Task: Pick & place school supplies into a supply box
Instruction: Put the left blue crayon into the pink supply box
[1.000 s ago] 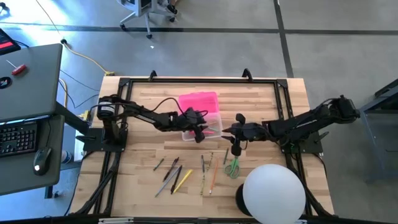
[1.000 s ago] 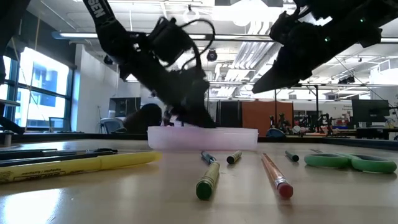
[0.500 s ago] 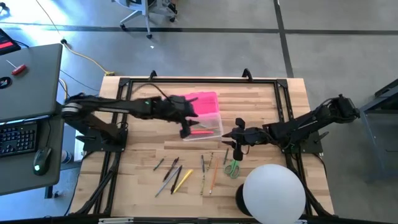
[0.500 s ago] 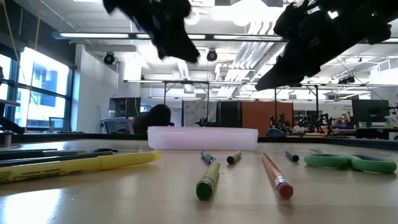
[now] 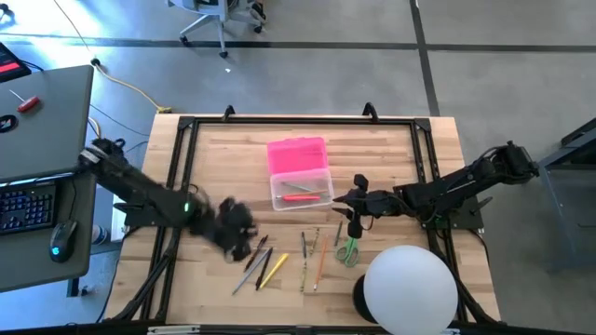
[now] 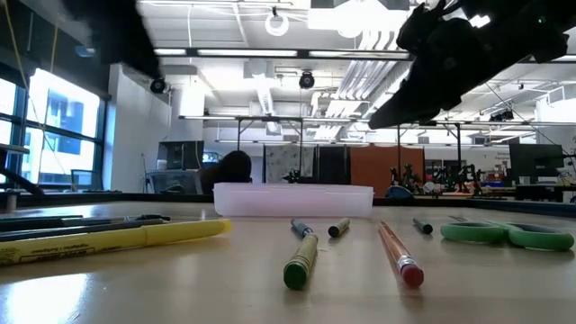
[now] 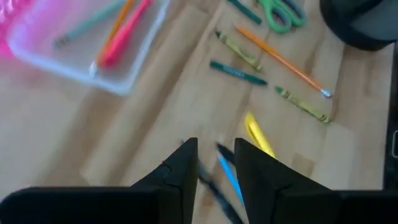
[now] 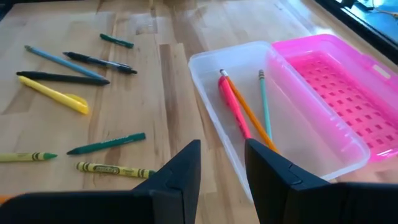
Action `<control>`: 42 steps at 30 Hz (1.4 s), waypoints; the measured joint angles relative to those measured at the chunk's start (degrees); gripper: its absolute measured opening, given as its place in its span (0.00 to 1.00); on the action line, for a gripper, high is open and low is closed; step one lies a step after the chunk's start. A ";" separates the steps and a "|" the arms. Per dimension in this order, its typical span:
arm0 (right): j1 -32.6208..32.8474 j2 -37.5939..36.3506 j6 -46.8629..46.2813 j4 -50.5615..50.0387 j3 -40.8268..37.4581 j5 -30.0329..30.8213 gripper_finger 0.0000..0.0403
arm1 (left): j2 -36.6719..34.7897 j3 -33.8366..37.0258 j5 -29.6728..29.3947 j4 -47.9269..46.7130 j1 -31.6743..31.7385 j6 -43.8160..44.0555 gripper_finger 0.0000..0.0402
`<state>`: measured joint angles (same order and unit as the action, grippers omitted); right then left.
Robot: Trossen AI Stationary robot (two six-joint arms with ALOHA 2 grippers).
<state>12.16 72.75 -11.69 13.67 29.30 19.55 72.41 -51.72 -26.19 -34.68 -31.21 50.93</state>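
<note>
The supply box [image 5: 302, 187] sits mid-table with its lid [image 5: 297, 153] lying flat against its far side. In the box lie two pencils [image 8: 245, 112] and a pink-red pen, side by side lengthwise. The left gripper [image 5: 237, 238] hangs over the near-left scatter of pens [image 5: 253, 261], a pen [image 7: 229, 176] showing directly between its fingers [image 7: 180, 171]. The right gripper [image 5: 353, 221] hovers just right of the box, beyond its fingers [image 8: 180, 173], with the scissors [image 5: 348, 249] just nearside of it (a dome [image 5: 410, 288] sits nearer still).
</note>
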 joint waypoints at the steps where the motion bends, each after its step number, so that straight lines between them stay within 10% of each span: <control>1: 0.00 0.00 0.09 0.08 0.00 0.06 0.26 | 0.80 1.25 -3.26 0.63 -3.05 3.94 0.33; 10: -0.15 0.00 0.10 1.03 0.00 0.05 0.26 | 7.72 7.77 -28.81 1.80 -18.89 27.78 0.39; 35: -0.15 0.00 0.14 2.10 0.00 2.56 0.26 | 30.04 9.09 -24.03 1.68 -19.07 47.98 0.55; 42: -0.15 0.00 0.15 2.08 0.00 2.58 0.26 | 37.61 9.74 -30.37 4.55 -20.25 57.02 0.55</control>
<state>12.01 72.75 -11.54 15.75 29.30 22.13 110.02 -41.98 -56.56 -30.13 -51.46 107.95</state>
